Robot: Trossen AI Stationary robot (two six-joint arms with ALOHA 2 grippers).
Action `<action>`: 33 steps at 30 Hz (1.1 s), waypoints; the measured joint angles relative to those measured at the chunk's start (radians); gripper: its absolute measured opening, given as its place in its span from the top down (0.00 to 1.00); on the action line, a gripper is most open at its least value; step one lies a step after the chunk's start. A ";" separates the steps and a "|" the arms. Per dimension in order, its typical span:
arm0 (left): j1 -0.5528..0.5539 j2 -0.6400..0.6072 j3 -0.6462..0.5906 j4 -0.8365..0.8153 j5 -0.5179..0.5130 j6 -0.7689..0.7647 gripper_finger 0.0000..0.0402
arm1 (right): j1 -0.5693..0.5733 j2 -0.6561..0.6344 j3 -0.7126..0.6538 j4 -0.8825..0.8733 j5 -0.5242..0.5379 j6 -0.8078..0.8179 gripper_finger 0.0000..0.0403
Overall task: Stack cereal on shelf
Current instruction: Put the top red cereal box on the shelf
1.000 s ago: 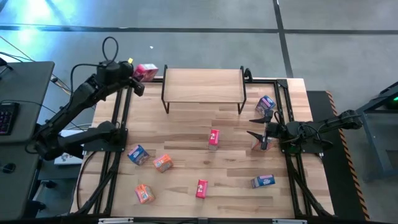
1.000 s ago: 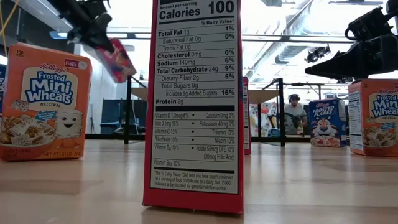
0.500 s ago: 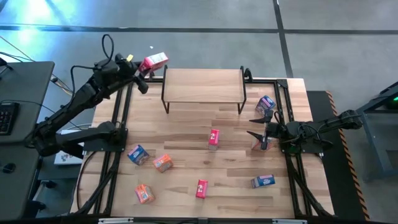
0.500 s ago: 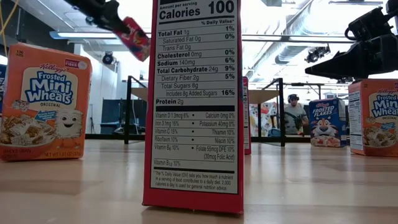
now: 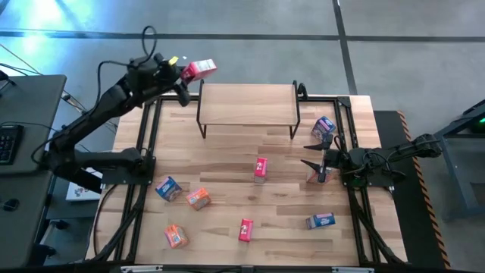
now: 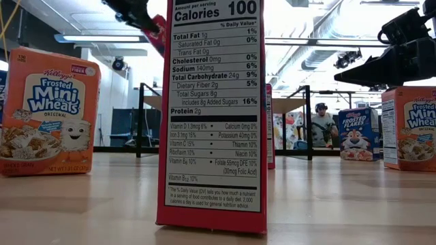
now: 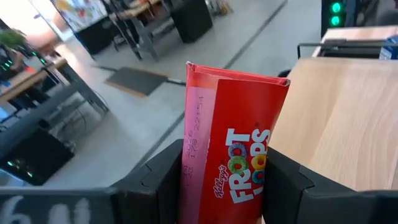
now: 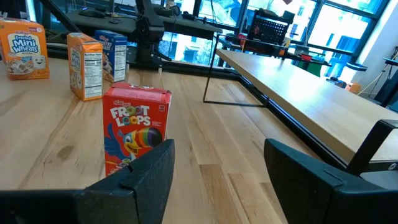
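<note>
Counting from the high view, nine cereal boxes are seen: three red, three blue and three orange. One red Froot Loops box point(image 5: 198, 70) is clamped between the fingers of the left gripper point(image 5: 188, 73), held in the air just off the back left corner of the shelf point(image 5: 247, 104), whose top board carries nothing. In the left wrist view the same box point(image 7: 233, 149) is seen upright between the two dark fingers, "Kellogg's FROOT LOOPS" being legible along its side. A second red box point(image 5: 261, 167) stands near the middle of the table point(image 5: 227, 212) and a third point(image 5: 245, 229) near the front edge. The blue boxes are found at the left point(image 5: 167, 187), front right point(image 5: 320, 221) and by the shelf's right end point(image 5: 323, 126). Two orange boxes point(image 5: 198, 199) point(image 5: 176, 236) lie at the front left; the third point(image 5: 315, 174) is partly hidden under the right gripper point(image 5: 316, 154), whose fingers are spread apart and hold nothing. In the low view "Frosted Mini Wheats" point(image 6: 49, 112), "Frosted Flakes" point(image 6: 357, 133) and a nutrition panel reading "Calories 100" point(image 6: 215, 102) can be read.
</note>
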 joint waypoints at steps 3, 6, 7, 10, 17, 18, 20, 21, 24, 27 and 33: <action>0.000 0.068 0.077 -0.060 0.000 0.000 0.61 | 0.000 0.000 0.000 0.000 0.000 0.000 0.40; 0.000 0.132 0.150 -0.126 0.000 0.001 0.61 | 0.000 0.000 0.000 0.000 0.000 0.000 0.40; 0.000 0.151 0.174 -0.146 0.000 0.001 0.61 | 0.000 0.000 0.000 0.000 0.000 0.000 0.40; 0.000 0.209 0.246 -0.212 0.000 0.012 0.61 | 0.000 0.000 0.000 0.000 0.000 0.000 0.40; 0.000 0.343 0.420 -0.377 0.000 0.054 0.61 | 0.000 0.000 0.000 0.000 0.000 0.000 0.40; 0.000 0.363 0.443 -0.403 0.000 0.059 0.61 | 0.000 0.000 0.000 0.000 0.000 0.000 0.40; 0.001 0.403 0.486 -0.452 0.007 0.074 0.61 | 0.000 0.000 0.000 0.000 0.000 0.000 0.40; 0.001 0.422 0.509 -0.476 0.011 0.081 0.61 | 0.000 0.000 0.000 0.000 0.000 0.000 0.40; 0.001 0.477 0.566 -0.531 0.023 0.091 0.61 | 0.000 0.000 0.000 0.000 0.000 0.000 0.40; 0.001 0.530 0.618 -0.585 0.025 0.108 0.61 | 0.000 0.000 0.000 0.000 0.000 0.000 0.40; 0.001 0.620 0.691 -0.666 0.024 0.125 0.61 | 0.000 0.000 0.000 0.000 0.000 0.000 0.40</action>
